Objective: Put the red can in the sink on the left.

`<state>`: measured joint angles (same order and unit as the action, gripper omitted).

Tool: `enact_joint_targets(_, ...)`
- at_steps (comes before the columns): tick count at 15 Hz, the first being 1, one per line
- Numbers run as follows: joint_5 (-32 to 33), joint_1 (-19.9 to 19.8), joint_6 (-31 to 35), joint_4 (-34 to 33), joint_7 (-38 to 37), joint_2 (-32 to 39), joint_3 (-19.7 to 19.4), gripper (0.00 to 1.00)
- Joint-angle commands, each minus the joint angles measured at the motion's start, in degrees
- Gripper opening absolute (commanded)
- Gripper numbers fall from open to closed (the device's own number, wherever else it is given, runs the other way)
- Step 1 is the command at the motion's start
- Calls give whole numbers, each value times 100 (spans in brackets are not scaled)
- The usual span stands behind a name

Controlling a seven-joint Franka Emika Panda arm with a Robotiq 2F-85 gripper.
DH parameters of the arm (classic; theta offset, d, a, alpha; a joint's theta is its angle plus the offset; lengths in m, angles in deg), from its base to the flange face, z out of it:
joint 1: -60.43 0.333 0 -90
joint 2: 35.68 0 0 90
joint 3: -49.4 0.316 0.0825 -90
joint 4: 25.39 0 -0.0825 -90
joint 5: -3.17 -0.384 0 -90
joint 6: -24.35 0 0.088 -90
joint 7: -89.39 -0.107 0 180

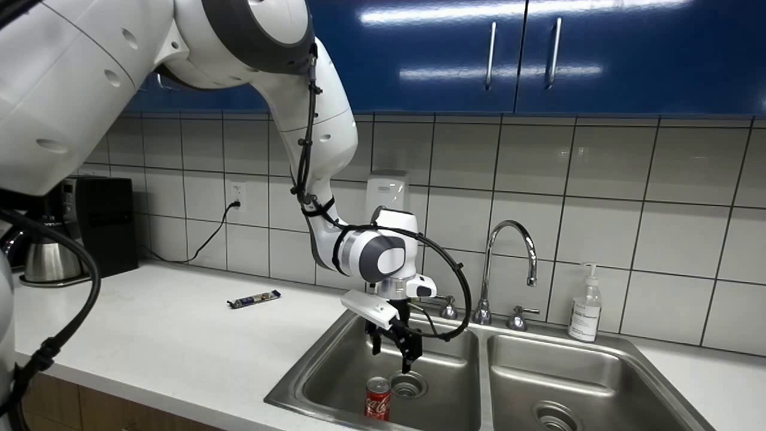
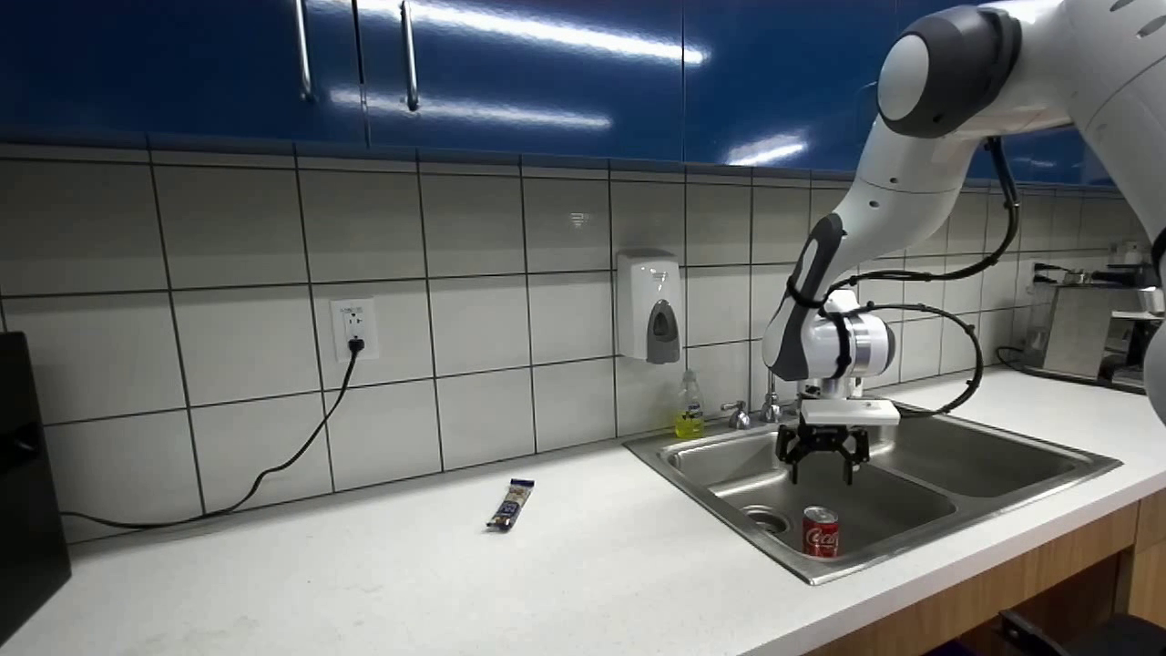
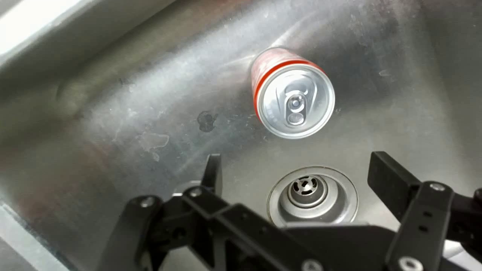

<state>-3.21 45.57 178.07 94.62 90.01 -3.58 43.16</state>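
Red can (image 1: 377, 400): upright in the left basin (image 1: 443, 413) of the steel sink (image 1: 486, 383), as seen in both exterior views. It stands near the basin wall that faces the front edge of the surface (image 1: 149, 335). The drain (image 1: 409, 385) is just beside it, toward the rear edge. In the wrist view, the can's lid (image 3: 295, 101) faces up.

The surface is white, with the sink set into it. A wrapped snack bar (image 1: 254, 299) lies left of the sink, closer to the rear edge than to the front edge. A coffee maker (image 1: 105, 227) with a steel pot (image 1: 52, 261) stands toward the left end, near the rear edge. A black cord (image 2: 353, 358) is plugged into a wall outlet (image 2: 344, 312).

A faucet (image 1: 487, 274) and a soap bottle (image 1: 585, 314) stand at the rear rim of the sink. A bottle of yellow liquid (image 2: 690, 419) stands at the sink's rear left corner. The tiled wall (image 2: 478, 319) carries a soap dispenser (image 2: 649, 296); blue cabinets (image 1: 455, 48) hang above.

The robot arm (image 1: 323, 129) holds the hand (image 2: 822, 476) over the left basin, pointed down. The hand is spread wide: its two fingers (image 3: 393, 184) stand well apart, with the drain visible between them. The can is outside this gap, apart from both fingers.
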Motion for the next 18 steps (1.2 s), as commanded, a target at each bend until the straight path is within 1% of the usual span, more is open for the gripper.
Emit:
enact_joint_targets(1,-52,-58,-77,391,266,-549,85,100)
enact_joint_targets(5,-91,-200,-185,688,1033,-937,335,100)
enact_joint_targets(7,-51,-156,-181,857,1245,-1109,342,100)
enact_joint_targets(10,10,-82,-168,1169,1398,-1435,289,100)
enact_joint_targets(18,184,118,-245,2432,1761,-2687,158,100)
